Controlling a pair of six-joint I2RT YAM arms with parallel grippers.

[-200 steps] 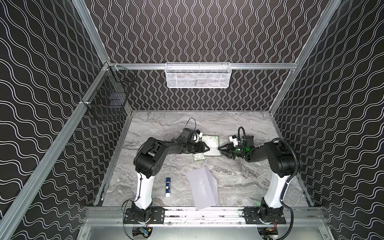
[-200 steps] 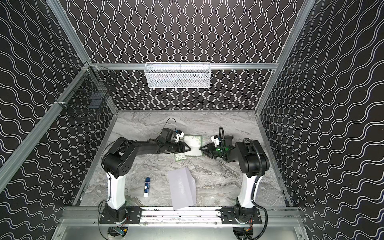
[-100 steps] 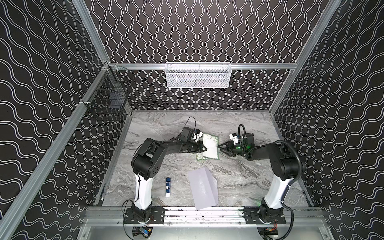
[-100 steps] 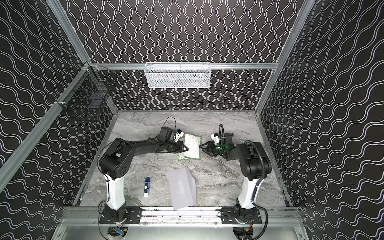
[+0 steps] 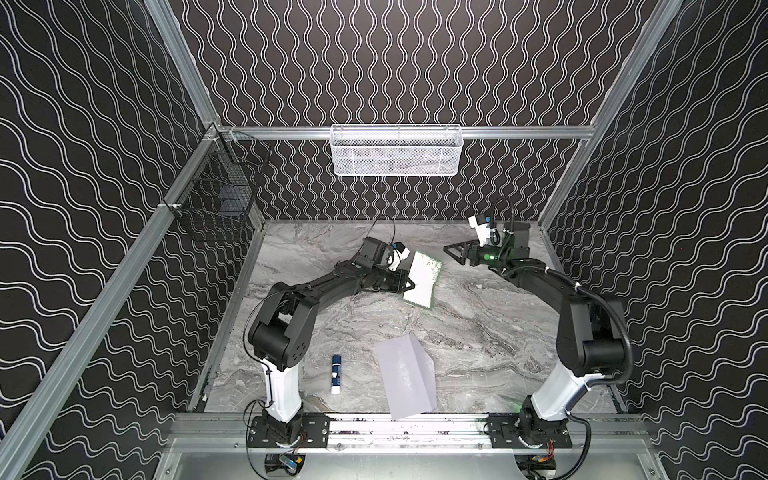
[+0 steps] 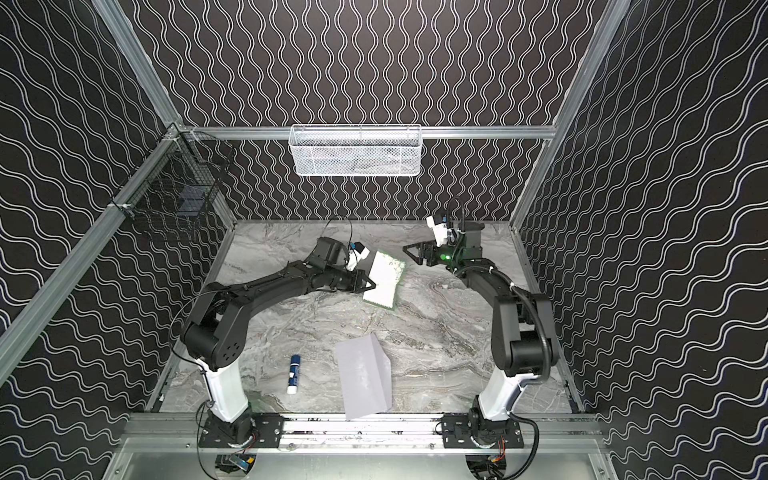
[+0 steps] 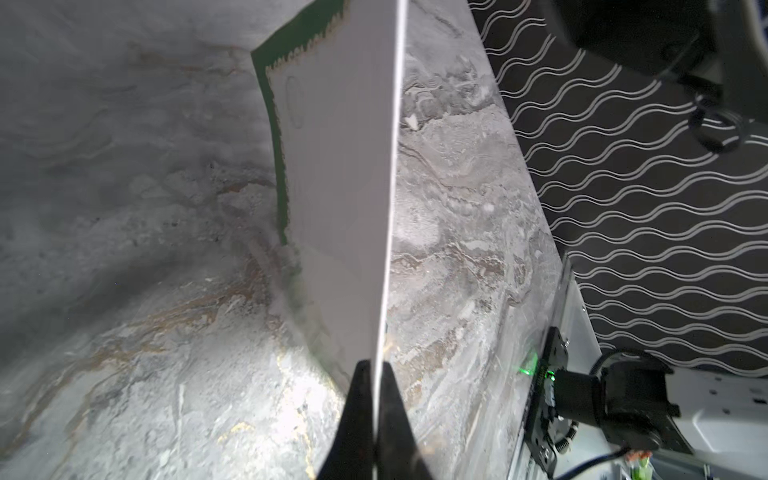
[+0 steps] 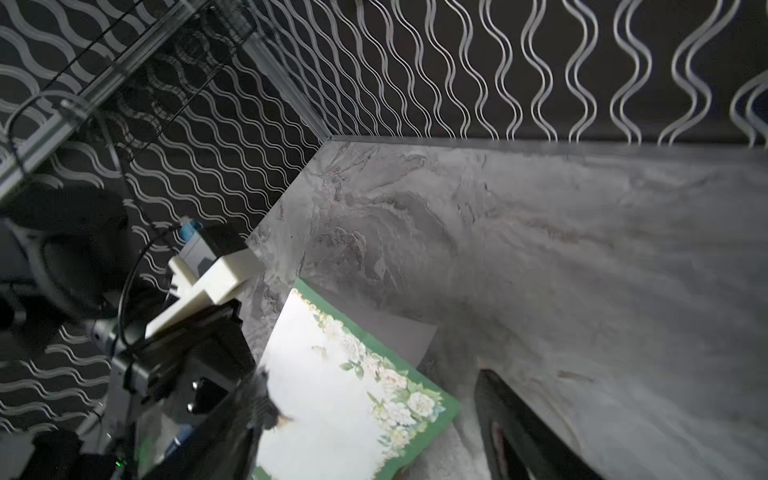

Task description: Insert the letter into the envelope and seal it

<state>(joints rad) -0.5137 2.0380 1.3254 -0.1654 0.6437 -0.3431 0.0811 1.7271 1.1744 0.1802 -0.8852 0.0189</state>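
Note:
The letter (image 5: 422,277) (image 6: 384,275), a folded white sheet with a green floral border, stands tilted on edge at the table's middle back. My left gripper (image 5: 409,285) (image 6: 371,285) is shut on its left edge. In the left wrist view both black fingertips pinch the sheet's thin edge at the gripper (image 7: 376,370), and the letter (image 7: 340,166) rises away from them. My right gripper (image 5: 453,254) (image 6: 414,253) hangs open to the right of the letter, apart from it. In the right wrist view the letter (image 8: 332,399) lies below that gripper (image 8: 374,403). The pale envelope (image 5: 407,376) (image 6: 365,376) lies flat near the front edge.
A blue and white glue stick (image 5: 336,374) (image 6: 294,374) lies left of the envelope. A white mesh basket (image 5: 397,151) hangs on the back wall. A black wire basket (image 5: 216,203) hangs at the left rail. Patterned walls close in three sides.
My left gripper has shut on the letter and tipped it up on edge. My right gripper has opened, let go of the letter and risen toward the back wall.

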